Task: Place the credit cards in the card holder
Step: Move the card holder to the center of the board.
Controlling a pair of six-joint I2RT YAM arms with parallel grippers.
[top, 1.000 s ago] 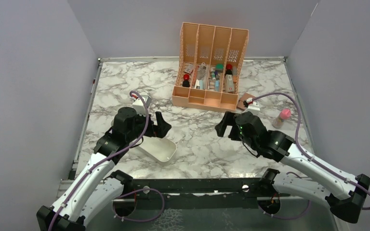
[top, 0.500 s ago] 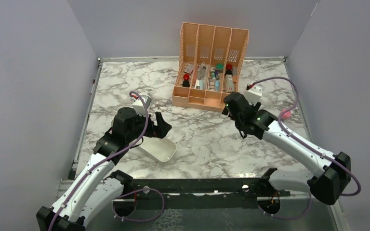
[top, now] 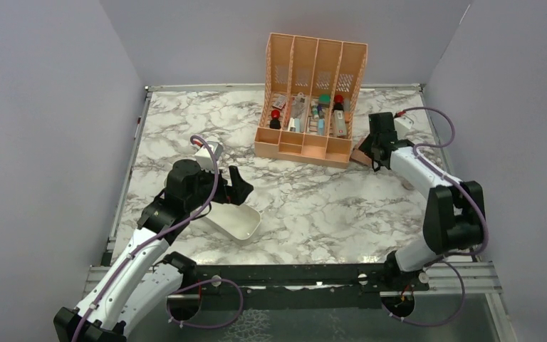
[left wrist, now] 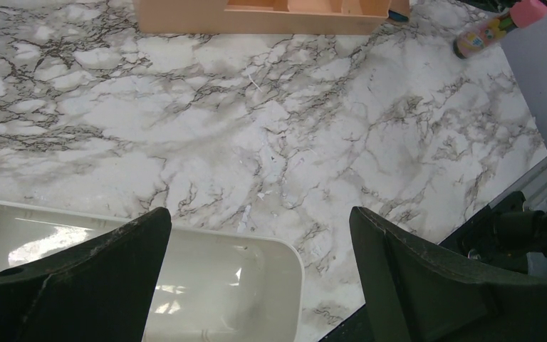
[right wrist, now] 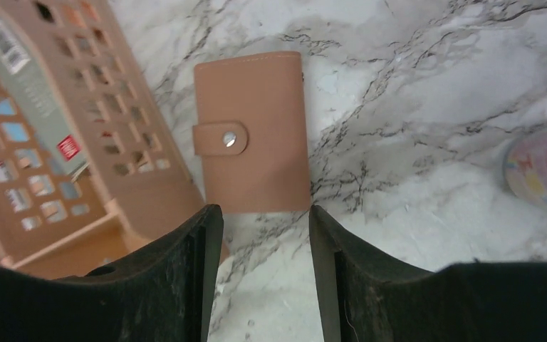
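Note:
The card holder is a flat brown wallet, closed by its snap tab, lying on the marble right beside the peach organizer. My right gripper hovers just short of its near edge, jaws partly apart with nothing between them. In the top view the right gripper is at the organizer's right end and a sliver of the card holder shows beside it. My left gripper stands wide open and empty above one end of the white tray. No credit cards show; they are out of view.
The tall peach organizer holds several small items at the back. A pink-capped bottle lies right of the card holder. The white tray sits under the left gripper. Grey walls close in the table's sides.
The right arm swung from the table's middle out to the back right, over the card holder, and its jaws narrowed. The left arm has not moved.

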